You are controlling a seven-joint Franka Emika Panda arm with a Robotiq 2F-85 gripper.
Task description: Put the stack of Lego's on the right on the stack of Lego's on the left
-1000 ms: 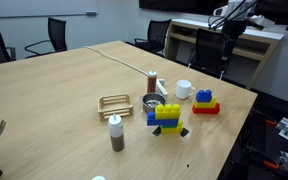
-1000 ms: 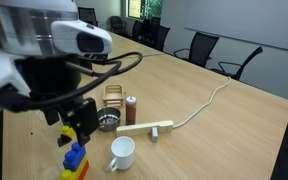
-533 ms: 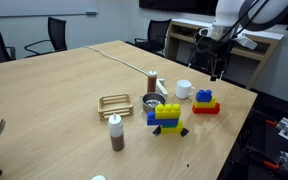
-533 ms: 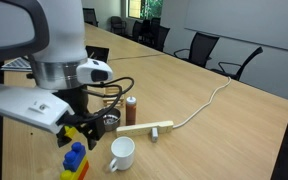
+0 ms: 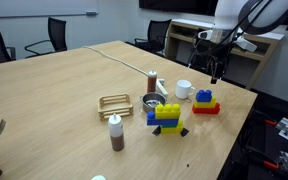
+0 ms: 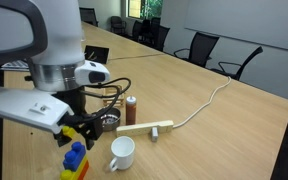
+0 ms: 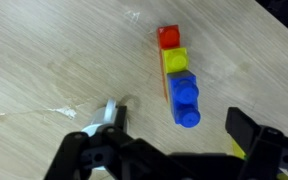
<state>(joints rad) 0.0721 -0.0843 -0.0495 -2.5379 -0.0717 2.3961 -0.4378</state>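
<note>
Wide wooden table (image 5: 54, 90) fills the shot, with office chairs (image 5: 49, 35) along the far side. The white arm (image 5: 229, 15) reaches in from the table's end and looms large in an exterior view (image 6: 44, 50).

A pale cable (image 5: 124, 60) runs across the tabletop. In the middle sits a wooden rack (image 5: 114, 102), flat on the table.

On to the Lego. The left stack (image 5: 166, 115), blue and yellow, stands near the centre, just beside a metal bowl (image 5: 151, 104). The right stack (image 5: 206, 103), red at the base with yellow and blue above, stands near the table's edge, close to a white mug (image 5: 183, 89). The two stacks are apart, and both rest on the table.

The gripper (image 5: 220, 72) hangs above the right stack, well clear of it and touching nothing. From the wrist, the right stack (image 7: 179, 85) shows as a line of red, yellow and blue, lying ahead of the gripper (image 7: 172, 128). The dark fingers (image 7: 246, 130) are spread wide to either side, and nothing is in them.

Smaller items now. A white-capped bottle (image 5: 115, 133) stands in front of the rack, and a brown shaker (image 5: 152, 80) is upright behind the bowl. A white power strip (image 6: 147, 127) lies flat near the cable's end.
</note>
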